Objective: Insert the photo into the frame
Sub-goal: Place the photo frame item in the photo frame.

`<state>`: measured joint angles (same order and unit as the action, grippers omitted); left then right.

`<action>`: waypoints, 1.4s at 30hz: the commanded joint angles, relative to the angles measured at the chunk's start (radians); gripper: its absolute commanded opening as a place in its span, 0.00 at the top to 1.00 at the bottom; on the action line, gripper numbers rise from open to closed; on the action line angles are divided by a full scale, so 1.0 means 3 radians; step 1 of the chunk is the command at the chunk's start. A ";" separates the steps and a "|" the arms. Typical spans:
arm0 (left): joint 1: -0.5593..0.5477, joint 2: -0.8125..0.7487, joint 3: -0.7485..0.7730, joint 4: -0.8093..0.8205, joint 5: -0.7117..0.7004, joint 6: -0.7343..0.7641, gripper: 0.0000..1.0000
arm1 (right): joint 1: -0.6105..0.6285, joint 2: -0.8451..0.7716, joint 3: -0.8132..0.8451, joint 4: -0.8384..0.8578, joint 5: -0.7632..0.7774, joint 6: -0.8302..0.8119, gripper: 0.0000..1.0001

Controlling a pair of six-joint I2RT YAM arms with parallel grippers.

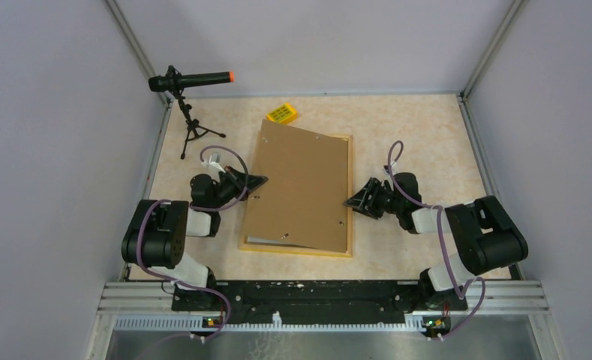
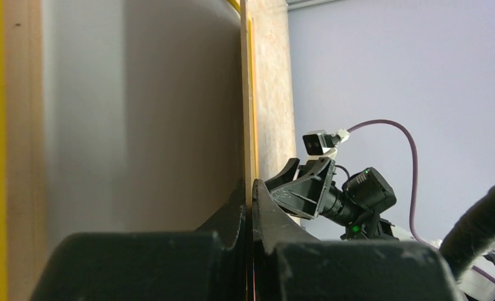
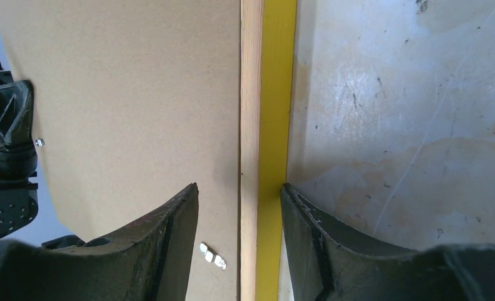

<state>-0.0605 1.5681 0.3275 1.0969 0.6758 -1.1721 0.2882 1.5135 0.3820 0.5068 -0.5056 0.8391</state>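
The frame (image 1: 300, 250) of light wood lies flat mid-table. A brown backing board (image 1: 300, 180) rests skewed on it, and its top left corner overhangs the rail. My left gripper (image 1: 256, 182) is shut on the board's left edge, which shows as a thin edge between the jaws of the left gripper (image 2: 250, 185). A pale sliver at the board's near left corner (image 1: 261, 241) looks like the photo; much more of it shows under the board in the left wrist view. My right gripper (image 1: 350, 201) is open. In the right wrist view the right gripper (image 3: 239, 185) straddles the frame's right rail (image 3: 252, 94).
A small yellow block (image 1: 281, 113) lies just beyond the frame's far edge. A microphone on a tripod (image 1: 191, 79) stands at the back left. Grey walls close in the table on three sides.
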 commanded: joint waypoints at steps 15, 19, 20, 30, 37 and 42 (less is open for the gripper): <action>0.0103 0.0273 0.0160 0.0492 0.0054 -0.0029 1.00 | 0.0047 0.0062 0.0037 -0.0120 0.0047 -0.0082 0.48; 0.0104 0.0356 0.0111 0.0743 0.0008 -0.0130 1.00 | 0.0046 0.0078 0.0049 -0.0109 0.0034 -0.0074 0.48; 0.0104 0.0363 0.0110 0.0757 -0.0001 -0.0125 1.00 | 0.0042 0.0087 0.0049 -0.0105 0.0034 -0.0072 0.48; 0.0058 0.0640 0.0102 0.1200 0.0088 -0.0247 1.00 | 0.0048 0.0119 0.0053 -0.0069 0.0013 -0.0050 0.49; 0.0027 0.0694 0.0033 0.0838 0.0247 -0.0215 1.00 | 0.0058 0.0169 0.0056 -0.0027 -0.0002 -0.0044 0.49; 0.0018 0.0185 0.0260 -0.0564 0.0123 0.0410 0.60 | 0.0066 0.0169 0.0052 -0.0026 -0.0002 -0.0050 0.49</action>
<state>-0.0399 1.7542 0.3439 1.2053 0.7013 -1.1984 0.2897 1.5333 0.3885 0.5282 -0.5213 0.8417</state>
